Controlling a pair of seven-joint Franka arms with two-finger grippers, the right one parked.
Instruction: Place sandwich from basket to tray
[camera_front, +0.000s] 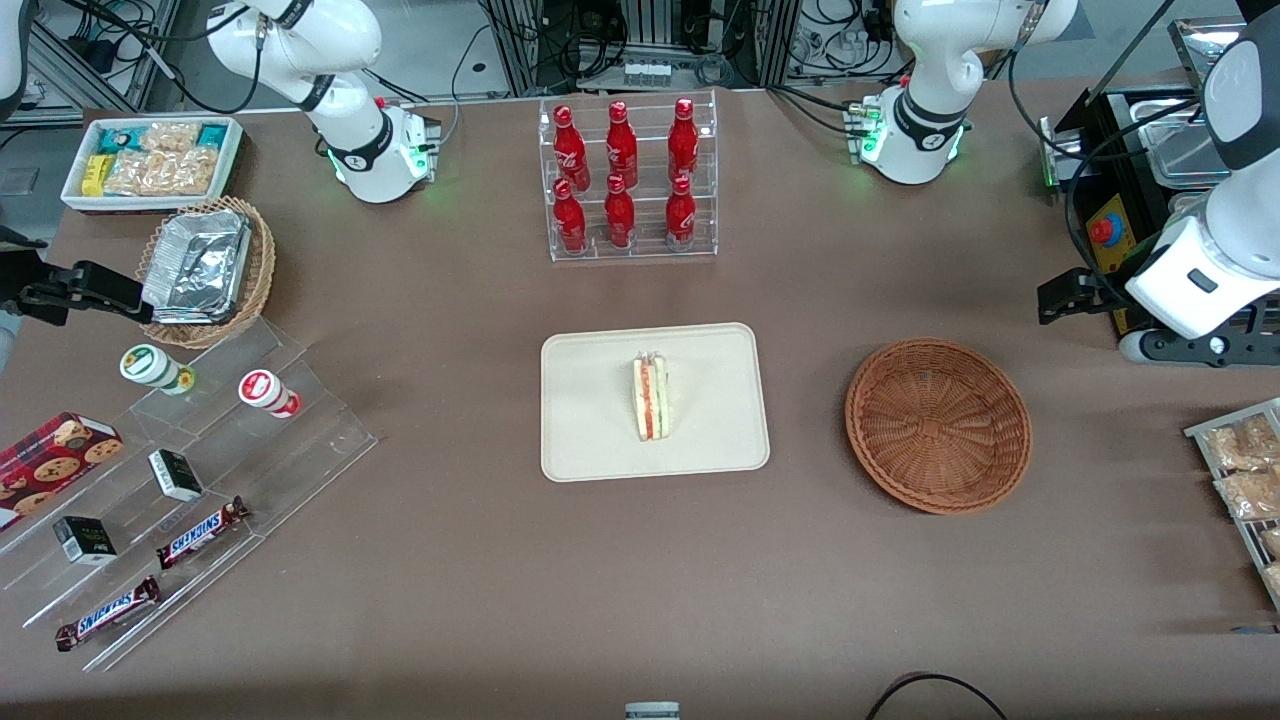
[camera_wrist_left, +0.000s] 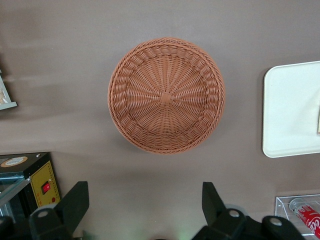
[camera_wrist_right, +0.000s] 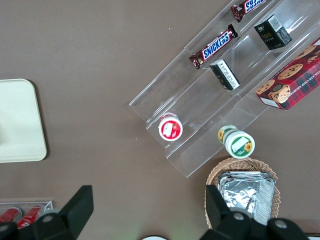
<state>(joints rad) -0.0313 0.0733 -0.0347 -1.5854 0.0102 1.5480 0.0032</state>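
Front view: the sandwich (camera_front: 651, 397) stands on its edge near the middle of the tray (camera_front: 590, 440), with bare tray all round it and none of it over the rim. The tray lies flat on the brown table (camera_front: 600, 580), well apart from the basket (camera_front: 938, 425), which sits toward the working arm's end with nothing in it. Open table runs between the two and nearer the camera. The rack of red bottles (camera_front: 627, 180) stands farther from the camera than the tray. The gripper (camera_wrist_left: 145, 200) hangs high above the table just beside the basket, jaws spread wide, holding nothing.
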